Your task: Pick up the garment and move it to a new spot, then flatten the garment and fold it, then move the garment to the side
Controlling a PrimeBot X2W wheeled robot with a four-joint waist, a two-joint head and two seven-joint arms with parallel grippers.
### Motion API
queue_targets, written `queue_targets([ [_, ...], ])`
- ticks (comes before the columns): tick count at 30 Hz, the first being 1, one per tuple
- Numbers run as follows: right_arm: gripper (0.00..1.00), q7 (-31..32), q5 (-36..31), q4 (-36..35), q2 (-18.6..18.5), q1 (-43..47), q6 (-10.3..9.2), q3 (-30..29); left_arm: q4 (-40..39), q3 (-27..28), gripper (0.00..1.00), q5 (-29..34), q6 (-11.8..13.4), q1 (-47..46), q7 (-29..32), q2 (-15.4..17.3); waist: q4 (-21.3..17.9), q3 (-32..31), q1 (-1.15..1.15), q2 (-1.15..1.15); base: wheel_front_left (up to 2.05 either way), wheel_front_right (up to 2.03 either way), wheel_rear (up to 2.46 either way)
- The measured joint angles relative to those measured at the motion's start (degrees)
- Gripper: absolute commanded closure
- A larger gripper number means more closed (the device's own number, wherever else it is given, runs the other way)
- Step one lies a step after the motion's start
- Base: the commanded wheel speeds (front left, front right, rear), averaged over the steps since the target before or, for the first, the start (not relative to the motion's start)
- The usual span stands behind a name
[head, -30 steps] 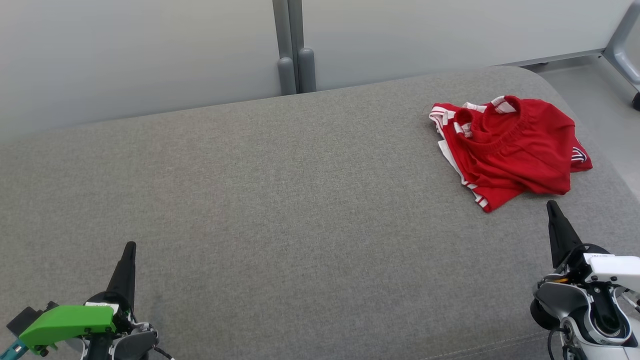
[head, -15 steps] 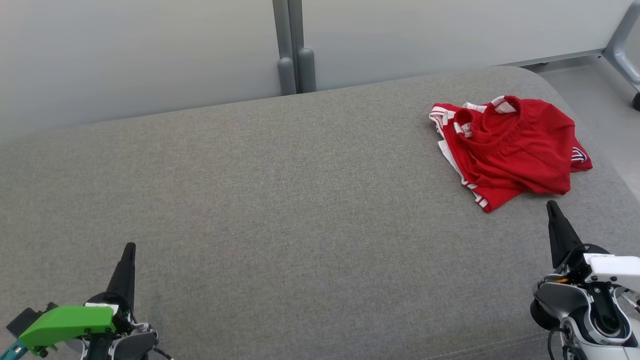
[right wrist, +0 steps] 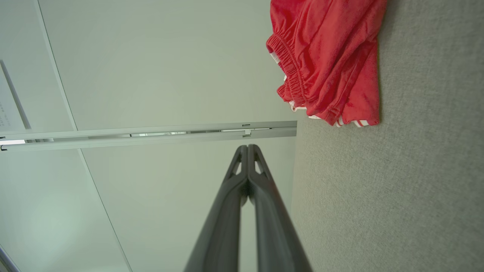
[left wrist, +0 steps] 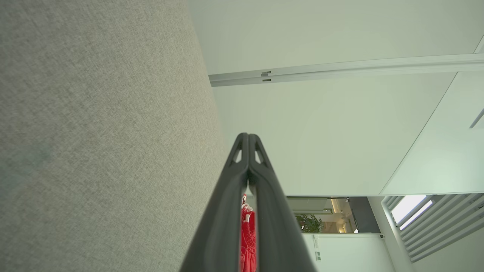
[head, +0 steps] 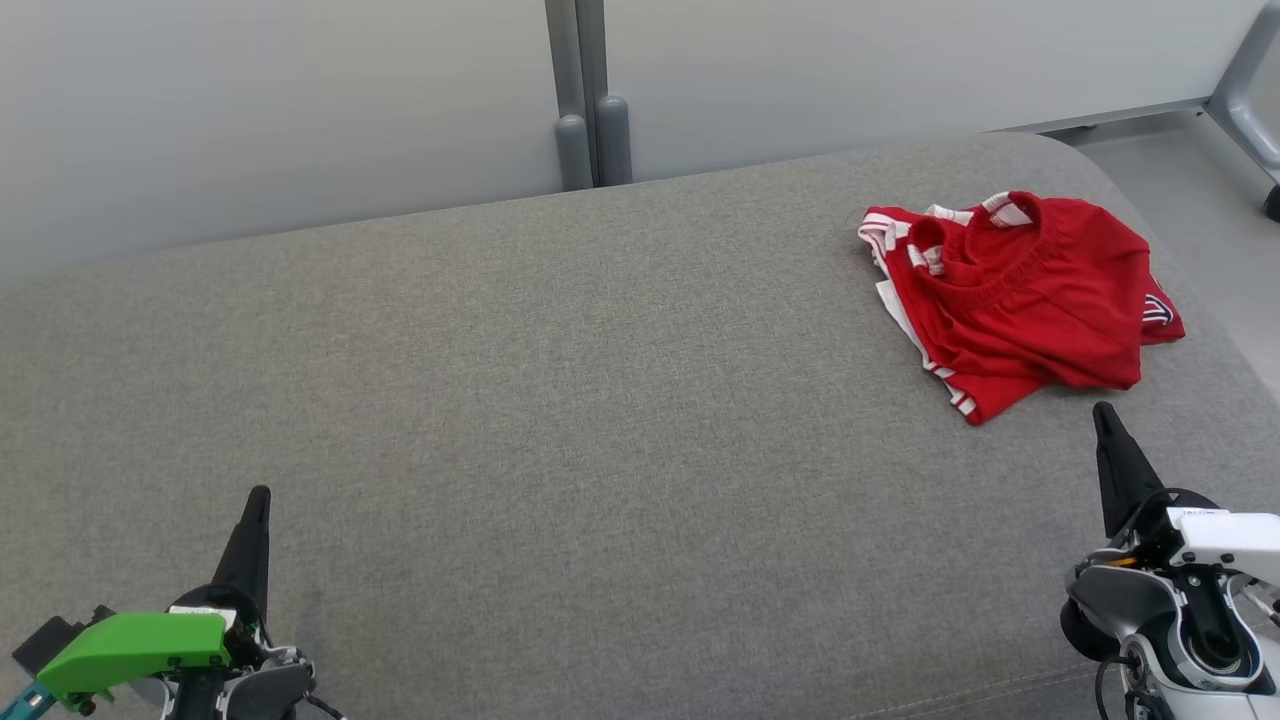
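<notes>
The garment [head: 1020,300] is a pair of red shorts with white stripes and an elastic waistband, lying crumpled at the far right of the grey cushion [head: 560,400]. My right gripper [head: 1102,410] is shut, empty, its tip just short of the garment's near edge. My left gripper [head: 260,493] is shut and empty at the lower left, far from the garment. In the right wrist view the garment [right wrist: 329,60] lies on the cushion beyond the closed right gripper [right wrist: 247,146]. The left wrist view shows the left gripper [left wrist: 248,134] closed, with a sliver of the garment [left wrist: 247,234] visible between the finger shanks.
A pale wall with a grey vertical post [head: 585,95] stands behind the cushion. The cushion's right edge drops to grey floor [head: 1190,190], where a metal frame leg [head: 1245,80] stands at the top right.
</notes>
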Motion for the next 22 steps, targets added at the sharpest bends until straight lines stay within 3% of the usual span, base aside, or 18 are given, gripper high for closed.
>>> queue_targets([
  [22,1.00,0.07,0.00,0.08,0.04,-0.01,0.00,-0.10,0.09,0.14,1.00,0.00,-0.01,-0.04,0.19,-0.03,0.00,-0.01,0.00,0.00,0.00,0.00,0.00],
])
